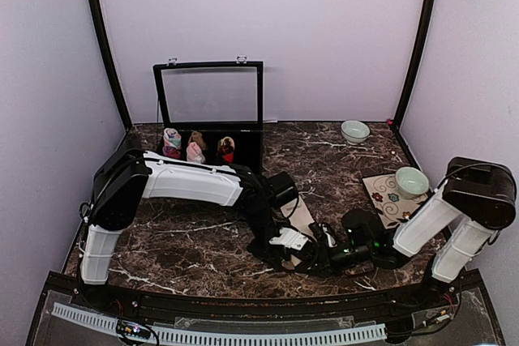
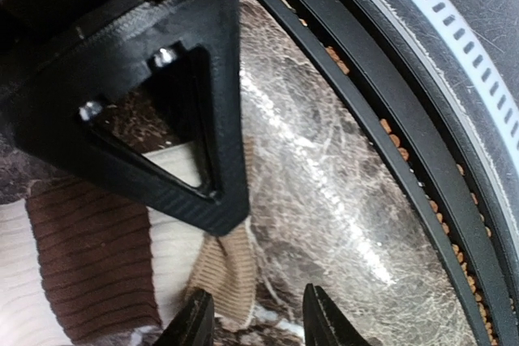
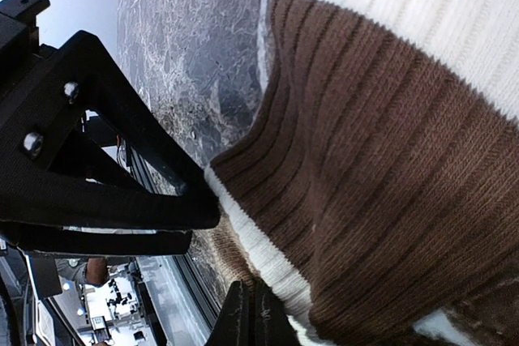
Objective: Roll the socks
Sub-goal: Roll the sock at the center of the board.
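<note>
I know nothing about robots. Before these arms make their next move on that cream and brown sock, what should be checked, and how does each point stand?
1. Right gripper shut: ok.
2. It truly pinches the sock: cannot tell; the sock's edge runs right by its tips.
3. Left gripper open at the tan cuff: ok.
4. Sock lying flat on the table: cannot tell; the arms hide it from above.
5. Box well away from both grippers: ok.
</note>
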Controlling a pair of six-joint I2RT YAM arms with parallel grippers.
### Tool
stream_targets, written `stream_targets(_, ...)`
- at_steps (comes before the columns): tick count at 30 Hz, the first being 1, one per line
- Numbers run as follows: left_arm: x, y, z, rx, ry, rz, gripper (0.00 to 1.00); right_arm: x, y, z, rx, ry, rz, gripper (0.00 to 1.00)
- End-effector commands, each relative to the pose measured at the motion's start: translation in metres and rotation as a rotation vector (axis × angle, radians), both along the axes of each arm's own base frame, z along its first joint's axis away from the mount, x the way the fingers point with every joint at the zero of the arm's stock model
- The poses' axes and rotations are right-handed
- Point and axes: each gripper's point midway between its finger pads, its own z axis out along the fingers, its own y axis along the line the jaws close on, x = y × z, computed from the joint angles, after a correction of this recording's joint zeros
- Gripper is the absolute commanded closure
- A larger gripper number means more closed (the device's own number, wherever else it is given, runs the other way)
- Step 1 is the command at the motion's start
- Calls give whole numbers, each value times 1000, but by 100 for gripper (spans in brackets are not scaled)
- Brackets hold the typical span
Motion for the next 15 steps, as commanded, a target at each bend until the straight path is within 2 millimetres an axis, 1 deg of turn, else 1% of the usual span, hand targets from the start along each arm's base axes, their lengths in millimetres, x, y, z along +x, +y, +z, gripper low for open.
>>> stream_targets(1,6,-11,18,-73,-52,7,62,-38,-68,-71,-337,213,-33,100)
stream_targets(4,3,-10,17,-70,-46,-3,62,-36,-69,-71,-339,215,-39,100)
stream_targets(6,1,-6,12,-54,-43,-11,64,-35,-70,-71,-340,217,-44,100)
stream_targets(9,-1,2,-1,-13,-42,-25,69,-32,-71,-71,-341,222,-52,100)
stream_targets(12,-3,6,-7,13,-37,-32,76,-29,-70,-69,-331,223,-64,100)
stream_targets(15,-2,8,-11,24,-41,-31,77,-26,-69,-66,-320,221,-69,100)
